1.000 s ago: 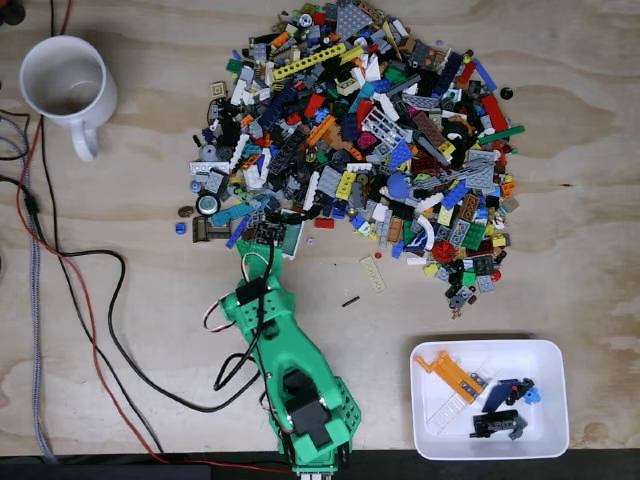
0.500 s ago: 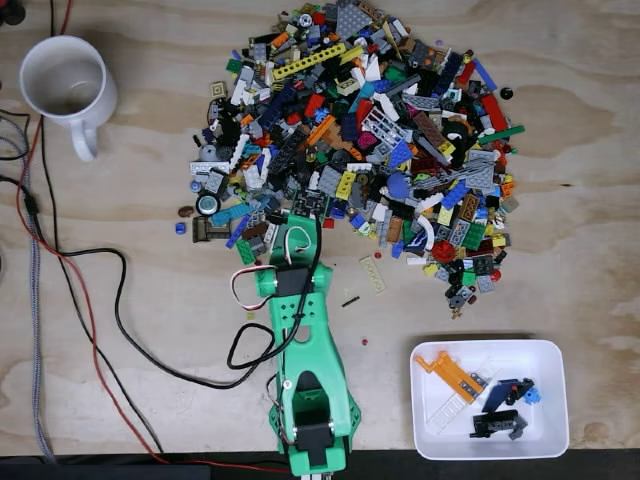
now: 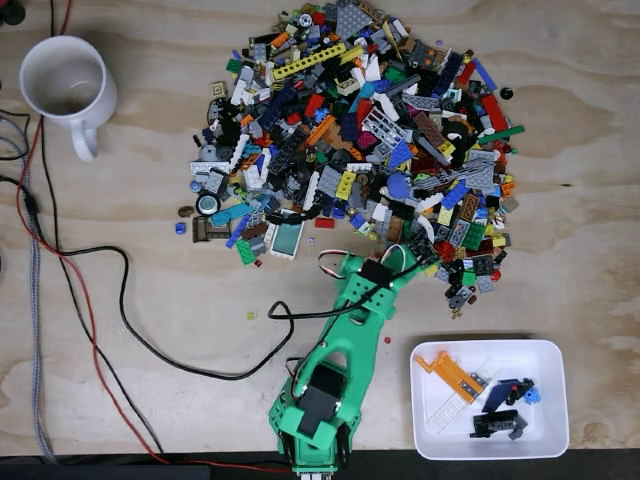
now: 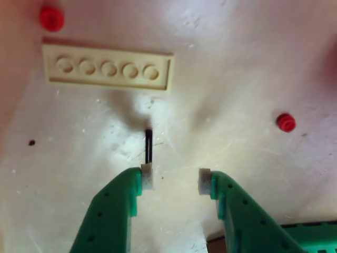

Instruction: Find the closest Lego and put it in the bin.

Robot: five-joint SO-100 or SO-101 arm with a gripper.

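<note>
In the wrist view my green gripper (image 4: 176, 179) is open just above the wooden table, with nothing between its white pads. A thin black Lego rod (image 4: 148, 146) lies on the wood, its near end touching the left fingertip (image 4: 146, 176). Beyond it lies a tan Lego plate (image 4: 108, 68) with a row of studs. In the fixed view the green arm (image 3: 345, 340) reaches up and right to the lower edge of the big Lego pile (image 3: 360, 130) and covers the rod and the plate. The white bin (image 3: 545, 362) sits at the lower right and holds several pieces.
Two small red studs (image 4: 286, 122) (image 4: 51, 17) lie on the wood near the gripper. A white mug (image 3: 65, 85) stands at the upper left. Red, black and grey cables (image 3: 90, 300) run down the table's left side and curl toward the arm's base.
The arm has swung from the pile's lower left edge to the right, over the tan plate and black rod. A white framed piece it covered now shows.
</note>
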